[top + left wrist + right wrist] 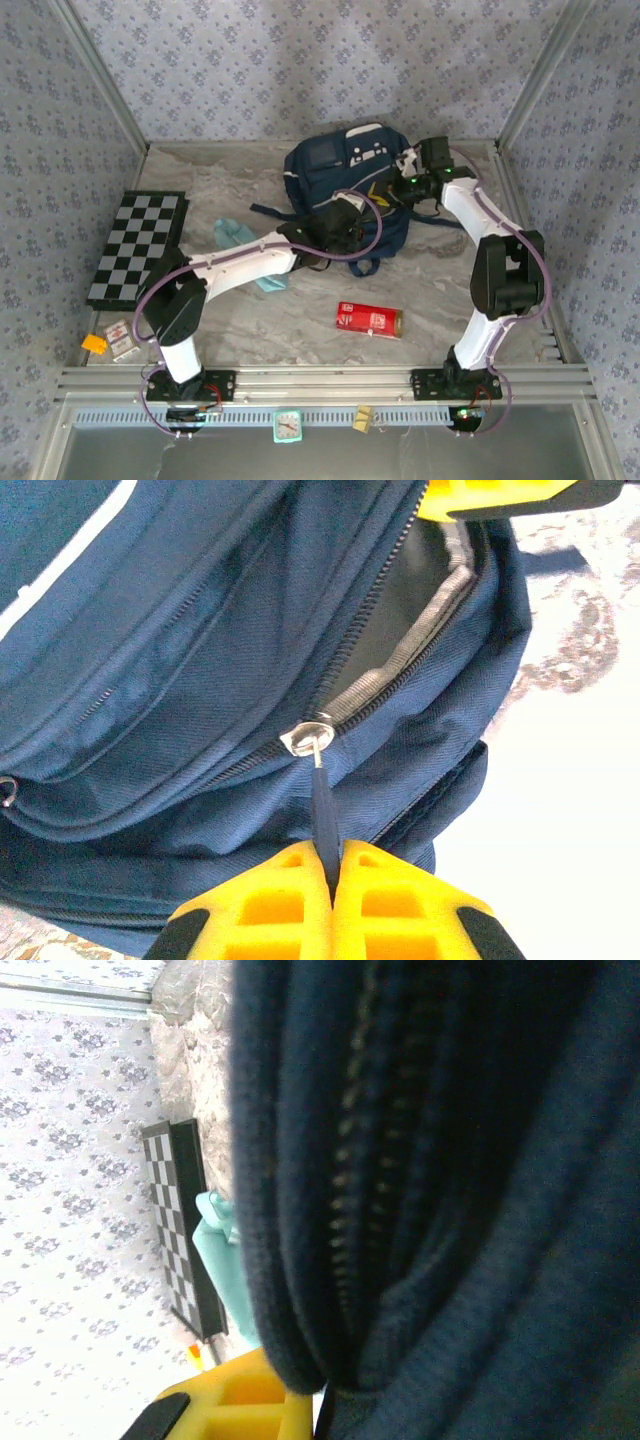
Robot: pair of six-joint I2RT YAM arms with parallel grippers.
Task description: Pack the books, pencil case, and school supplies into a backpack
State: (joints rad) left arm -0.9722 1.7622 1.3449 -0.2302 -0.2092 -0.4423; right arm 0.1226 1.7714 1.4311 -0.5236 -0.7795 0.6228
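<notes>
Bright, even daylight; blurred, overexposed wrist close-ups.

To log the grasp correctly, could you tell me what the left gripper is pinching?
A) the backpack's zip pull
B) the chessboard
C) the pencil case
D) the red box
A: in the left wrist view the left gripper has its yellow fingers shut on the dark zip pull hanging from the silver slider of the backpack.
</notes>
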